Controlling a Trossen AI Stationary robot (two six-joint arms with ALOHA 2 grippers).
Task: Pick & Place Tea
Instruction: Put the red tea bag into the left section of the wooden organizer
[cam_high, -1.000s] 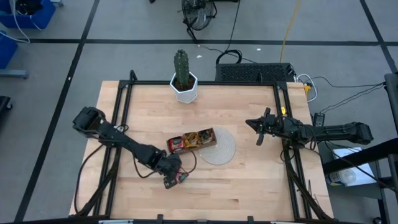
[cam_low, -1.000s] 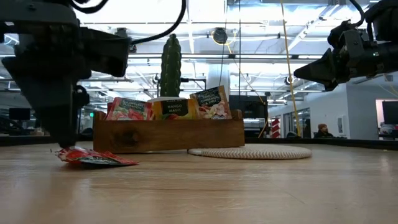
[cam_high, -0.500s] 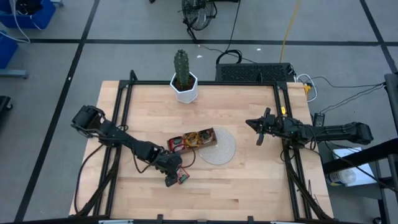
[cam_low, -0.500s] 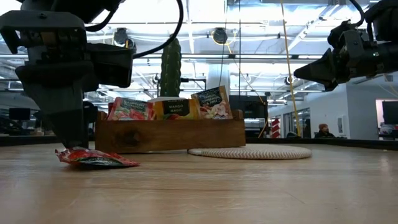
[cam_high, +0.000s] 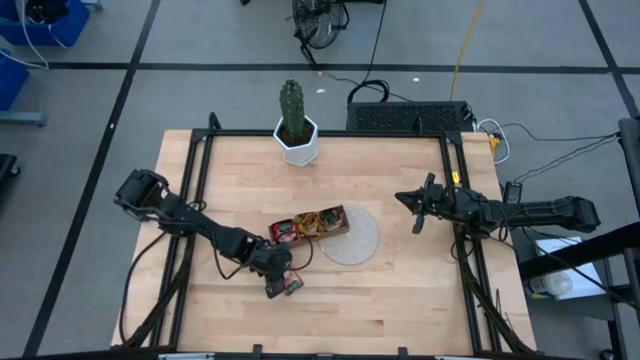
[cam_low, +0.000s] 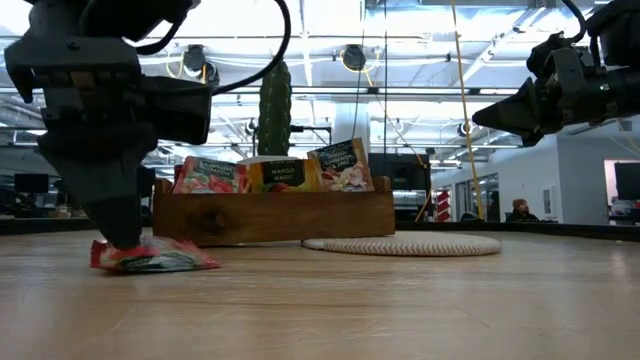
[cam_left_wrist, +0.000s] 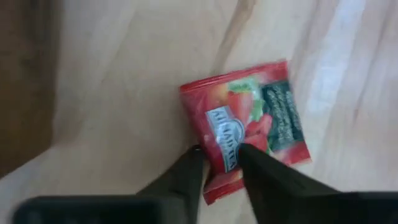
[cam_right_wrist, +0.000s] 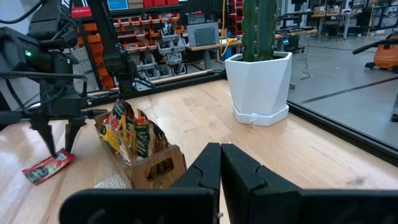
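A red tea sachet (cam_left_wrist: 249, 127) with green-white marks lies on the wood table (cam_high: 410, 290), just near of the brown wooden tray (cam_high: 312, 224), which holds several upright sachets (cam_low: 275, 172). My left gripper (cam_left_wrist: 221, 163) stands over the red sachet (cam_low: 155, 258), pointing down, closing on its edge. My right gripper (cam_high: 410, 205) hangs shut above the table's right side, far from the tray (cam_right_wrist: 149, 162). My left gripper is closing its two fingers on the red sachet at the edge (cam_left_wrist: 217, 177) nearest the wrist, coming from above and pointing down. The sachet lies on the table, with one end (cam_low: 105, 252) bunched up slightly at the fingertips (cam_low: 125, 238).
A round woven mat (cam_high: 358, 238) lies against the tray's right end. A cactus in a white pot (cam_high: 297, 138) stands at the table's far edge. A black frame (cam_high: 455, 190) runs along the table's sides. Bare wood lies near of the sachet.
My left gripper has shifted slightly toward the table's right and come down onto the red sachet. The sachet's end under the fingers now stands a little higher than before; the rest has stayed on the table.
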